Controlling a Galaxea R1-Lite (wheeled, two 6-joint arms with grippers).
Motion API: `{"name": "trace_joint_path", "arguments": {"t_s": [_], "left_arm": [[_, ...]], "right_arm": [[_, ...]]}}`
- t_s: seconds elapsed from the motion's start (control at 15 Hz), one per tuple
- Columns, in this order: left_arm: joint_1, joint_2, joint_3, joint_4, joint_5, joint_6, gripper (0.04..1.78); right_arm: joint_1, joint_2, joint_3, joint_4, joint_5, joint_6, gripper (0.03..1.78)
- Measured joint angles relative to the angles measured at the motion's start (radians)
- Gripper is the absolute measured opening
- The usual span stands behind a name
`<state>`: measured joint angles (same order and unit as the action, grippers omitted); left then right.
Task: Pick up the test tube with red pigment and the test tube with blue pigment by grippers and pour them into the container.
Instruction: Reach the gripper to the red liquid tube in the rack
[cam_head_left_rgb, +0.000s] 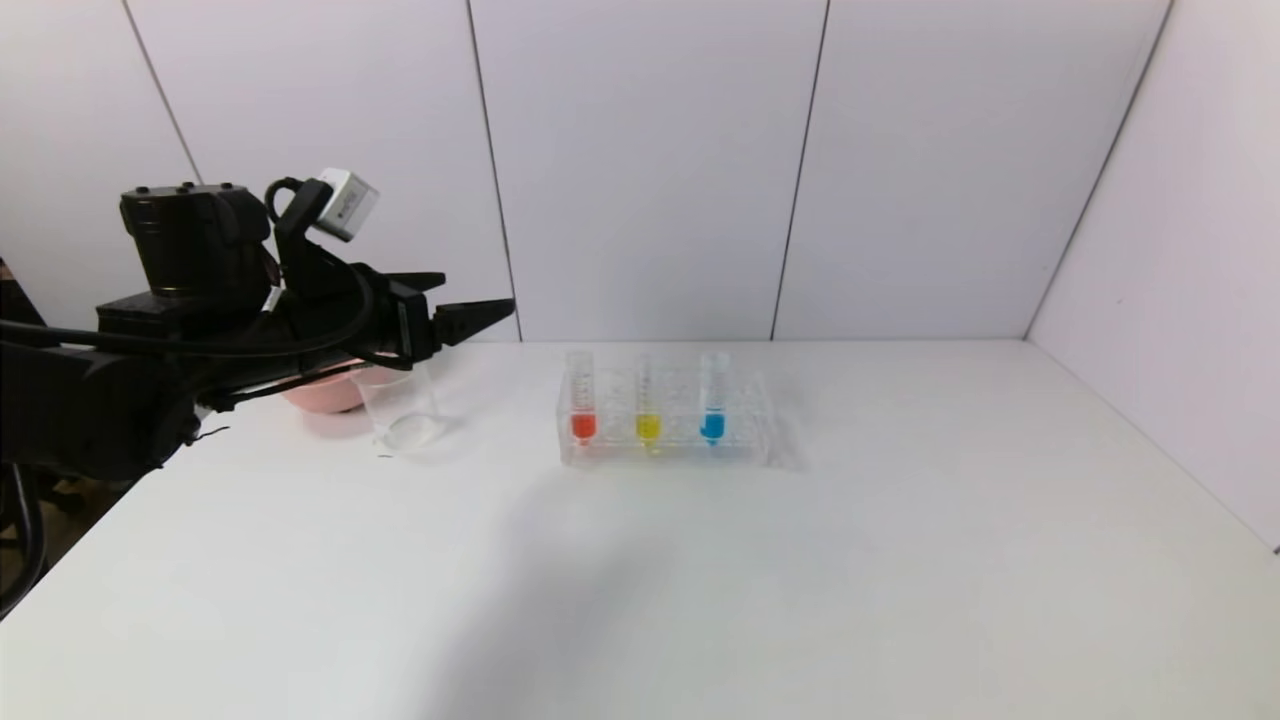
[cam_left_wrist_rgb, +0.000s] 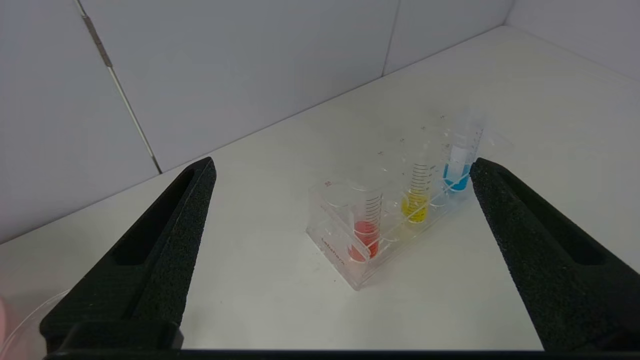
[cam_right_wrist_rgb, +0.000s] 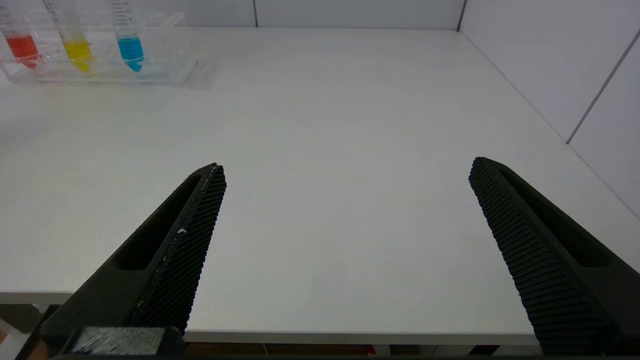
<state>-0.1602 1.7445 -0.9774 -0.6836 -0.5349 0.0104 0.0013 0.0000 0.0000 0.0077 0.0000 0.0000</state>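
Note:
The red-pigment test tube (cam_head_left_rgb: 582, 400), a yellow tube and the blue-pigment test tube (cam_head_left_rgb: 712, 400) stand upright in a clear rack at the table's middle back. The clear beaker (cam_head_left_rgb: 402, 408) stands left of the rack. My left gripper (cam_head_left_rgb: 478, 295) is open and empty, raised above the beaker and pointing toward the rack. In the left wrist view the left gripper (cam_left_wrist_rgb: 342, 162) frames the red tube (cam_left_wrist_rgb: 369, 227) and the blue tube (cam_left_wrist_rgb: 459, 167). My right gripper (cam_right_wrist_rgb: 347, 165) is open and empty near the table's front edge, far from the red tube (cam_right_wrist_rgb: 20, 44) and the blue tube (cam_right_wrist_rgb: 130, 46); it is out of the head view.
A pink bowl (cam_head_left_rgb: 320, 395) sits behind the beaker, partly hidden by the left arm. The yellow tube (cam_head_left_rgb: 647, 402) stands between the red and blue ones in the clear rack (cam_head_left_rgb: 740, 445). White walls close the back and right sides.

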Motion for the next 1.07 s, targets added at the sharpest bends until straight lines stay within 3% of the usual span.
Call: {"name": "trace_joint_path", "arguments": {"t_s": [0.4,0.87,1.07], "left_arm": [[-0.001,0.119,-0.061,-0.038,-0.092,-0.003,1.77],[0.003,0.195,-0.058,-0.145,-0.317,0.003,1.77],[0.003,0.226,-0.064,-0.186,-0.337,0.004,1.77]], "right_arm": [[0.000,0.000,0.000,0.000,0.000,0.000,1.77],[0.000,0.000,0.000,0.000,0.000,0.000,1.77],[0.000,0.000,0.000,0.000,0.000,0.000,1.77]]}}
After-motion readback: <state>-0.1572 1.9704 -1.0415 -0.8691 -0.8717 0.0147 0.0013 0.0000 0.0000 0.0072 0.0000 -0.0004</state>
